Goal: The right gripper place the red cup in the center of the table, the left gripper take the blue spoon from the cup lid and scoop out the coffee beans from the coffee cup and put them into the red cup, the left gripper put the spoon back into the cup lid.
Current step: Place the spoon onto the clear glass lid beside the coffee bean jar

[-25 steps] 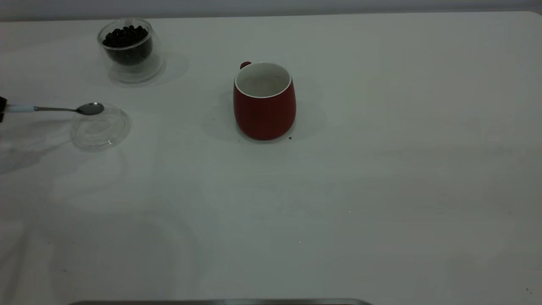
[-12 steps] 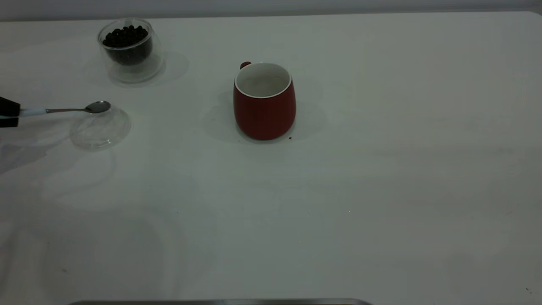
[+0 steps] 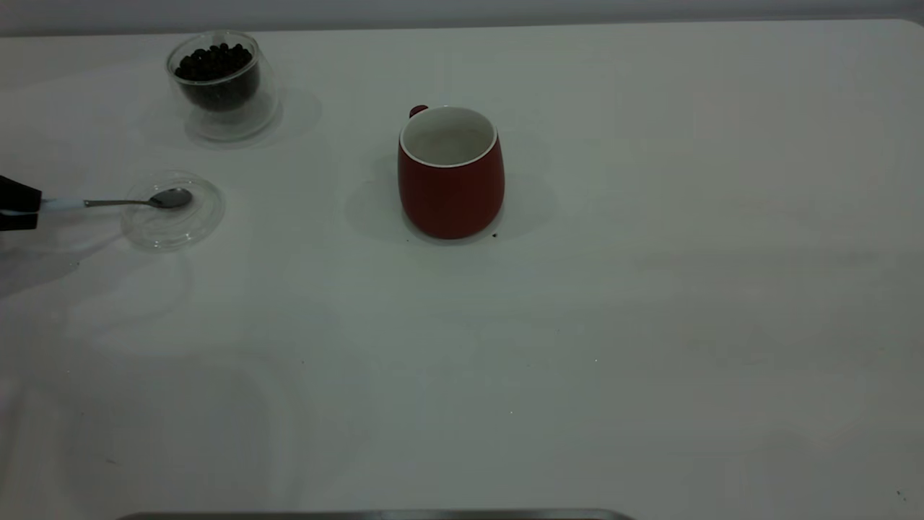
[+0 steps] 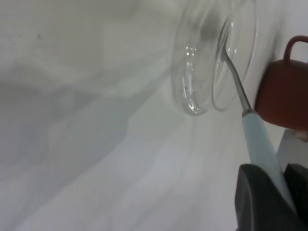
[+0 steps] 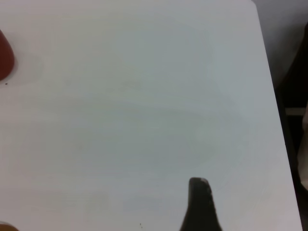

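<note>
While the left gripper sits at the far left edge of the exterior view, its black fingers are clenched on the pale handle of the blue spoon, grip visible in the left wrist view too. Spoon lies roughly level, neck crossing the rim of the cup lid, metal bowl over the lid's inside; touching the glass or just above it, cannot tell. Lid flat on the surface, left side, nearer the camera than the coffee cup. Coffee cup stands upright at the far left corner, well apart from the lid, coffee beans heaped inside to about the rim. Red cup upright near the centre, handle turned to the far side, white inside looks bare from this angle, a dark speck or two on the surface by its base. Right gripper shows only in the right wrist view: one dark fingertip above bare white surface, with an edge of the red cup at the frame border; fingers open or closed, cannot tell.
</note>
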